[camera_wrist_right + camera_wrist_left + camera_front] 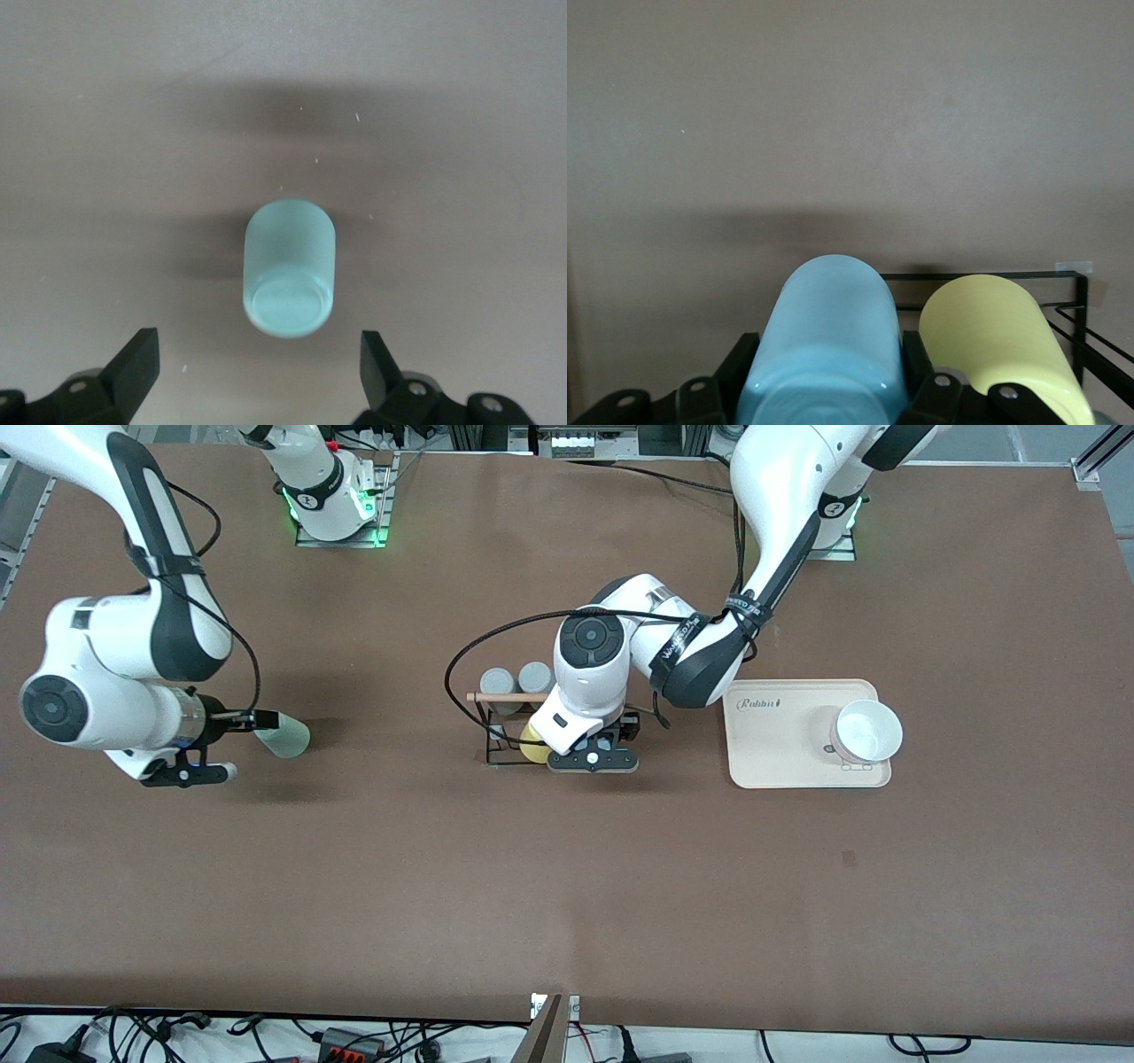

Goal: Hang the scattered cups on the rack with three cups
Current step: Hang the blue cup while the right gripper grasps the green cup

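Observation:
The pale sage green cup (285, 735) lies on its side on the table toward the right arm's end. It also shows in the right wrist view (290, 268), base toward the camera. My right gripper (257, 719) (257, 359) is open just short of it, and neither finger touches it. My left gripper (589, 746) (824, 359) is shut on the light blue cup (828, 341) at the black wire rack (493, 731) (992, 276), beside a yellow cup (532, 746) (992, 341) on the rack. In the front view the left hand hides the blue cup.
Two grey cups (497, 684) (535, 677) sit on the rack by its wooden dowel (505, 697). A beige tray (780, 757) holding a white bowl (866, 731) lies toward the left arm's end.

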Available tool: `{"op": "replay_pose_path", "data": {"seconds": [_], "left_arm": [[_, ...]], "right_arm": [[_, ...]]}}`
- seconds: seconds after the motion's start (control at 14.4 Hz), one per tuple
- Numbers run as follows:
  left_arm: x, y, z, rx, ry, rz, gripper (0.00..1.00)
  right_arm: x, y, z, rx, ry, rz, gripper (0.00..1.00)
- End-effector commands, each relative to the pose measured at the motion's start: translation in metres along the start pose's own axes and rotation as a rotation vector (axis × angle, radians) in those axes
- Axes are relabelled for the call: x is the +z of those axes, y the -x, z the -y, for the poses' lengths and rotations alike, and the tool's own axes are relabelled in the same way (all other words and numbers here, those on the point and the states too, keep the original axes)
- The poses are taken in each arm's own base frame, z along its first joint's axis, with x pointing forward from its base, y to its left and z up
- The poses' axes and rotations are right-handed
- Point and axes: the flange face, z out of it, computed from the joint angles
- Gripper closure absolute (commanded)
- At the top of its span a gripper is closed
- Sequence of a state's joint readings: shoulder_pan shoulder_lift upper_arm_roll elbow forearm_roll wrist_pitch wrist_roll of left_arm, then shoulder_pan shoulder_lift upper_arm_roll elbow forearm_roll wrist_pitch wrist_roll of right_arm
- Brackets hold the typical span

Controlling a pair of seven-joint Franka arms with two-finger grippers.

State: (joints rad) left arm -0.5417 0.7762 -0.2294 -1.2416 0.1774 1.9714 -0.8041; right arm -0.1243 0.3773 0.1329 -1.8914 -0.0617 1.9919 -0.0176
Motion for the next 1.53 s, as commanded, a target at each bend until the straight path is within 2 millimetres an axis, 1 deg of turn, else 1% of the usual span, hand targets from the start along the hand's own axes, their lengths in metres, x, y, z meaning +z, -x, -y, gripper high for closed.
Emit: {"op": "replay_pose_path", "data": {"seconds": [0.0, 0.07, 0.21, 0.28, 0.35, 0.42, 0.49, 0.56, 0.63, 0.77, 0.9, 0.97, 1.04, 1.11, 1.18, 1.25, 1.32, 1.39, 1.46], "left_arm": [[0.010, -0.002, 0.001, 0.014, -0.038, -0.033, 0.79], [0.011, -0.001, 0.000, 0.015, -0.038, -0.031, 0.79], [0.015, -0.003, 0.000, 0.015, -0.031, -0.037, 0.78], [0.025, -0.003, 0.004, 0.023, -0.030, -0.036, 0.78], [0.031, -0.002, 0.003, 0.024, -0.009, -0.050, 0.76], [0.033, -0.002, 0.003, 0.018, -0.004, -0.051, 0.63], [0.031, -0.004, 0.007, 0.017, -0.005, -0.051, 0.01], [0.029, -0.008, 0.013, 0.010, -0.008, -0.049, 0.00], [0.021, -0.010, 0.013, 0.002, -0.001, -0.059, 0.00], [0.003, -0.011, 0.017, -0.003, -0.002, -0.068, 0.00], [-0.030, -0.018, 0.035, -0.021, -0.028, -0.064, 0.00], [-0.052, -0.017, 0.042, -0.031, -0.036, -0.066, 0.00], [-0.070, -0.014, 0.048, -0.037, -0.052, -0.061, 0.00], [-0.092, -0.014, 0.060, -0.053, -0.066, -0.061, 0.00], [-0.111, -0.014, 0.072, -0.066, -0.074, -0.059, 0.00], [-0.131, -0.016, 0.089, -0.059, -0.085, -0.052, 0.00], [-0.148, -0.020, 0.109, -0.031, -0.094, -0.039, 0.00], [-0.166, -0.024, 0.133, 0.021, -0.107, -0.025, 0.00], [-0.184, -0.024, 0.152, 0.069, -0.117, -0.020, 0.00]], "right_arm": [[0.033, 0.015, -0.005, -0.005, 0.013, -0.049, 0.00], [0.039, 0.014, -0.008, 0.002, 0.009, -0.043, 0.00], [0.045, 0.013, -0.016, 0.015, 0.005, -0.039, 0.00], [0.048, 0.013, -0.017, 0.016, 0.004, -0.036, 0.00], [0.048, 0.013, -0.017, 0.019, 0.002, -0.036, 0.00], [0.048, 0.013, -0.018, 0.020, 0.001, -0.036, 0.00], [0.049, 0.013, -0.018, 0.020, 0.001, -0.034, 0.00], [0.053, 0.012, -0.018, 0.020, 0.000, -0.030, 0.00], [0.057, 0.011, -0.019, 0.021, -0.002, -0.029, 0.00], [0.058, 0.011, -0.019, 0.022, -0.002, -0.027, 0.00], [0.060, 0.011, -0.019, 0.022, -0.003, -0.024, 0.00], [0.060, 0.011, -0.019, 0.022, -0.003, -0.024, 0.00], [0.060, 0.011, -0.019, 0.022, -0.003, -0.024, 0.00], [0.060, 0.011, -0.019, 0.022, -0.003, -0.024, 0.07], [0.060, 0.011, -0.018, 0.021, -0.002, -0.022, 0.20], [0.059, 0.011, -0.018, 0.019, -0.002, -0.024, 0.34], [0.059, 0.011, -0.017, 0.018, -0.002, -0.024, 0.50], [0.059, 0.010, -0.017, 0.016, -0.002, -0.024, 0.62], [0.058, 0.010, -0.017, 0.009, -0.002, -0.023, 0.67]]}}
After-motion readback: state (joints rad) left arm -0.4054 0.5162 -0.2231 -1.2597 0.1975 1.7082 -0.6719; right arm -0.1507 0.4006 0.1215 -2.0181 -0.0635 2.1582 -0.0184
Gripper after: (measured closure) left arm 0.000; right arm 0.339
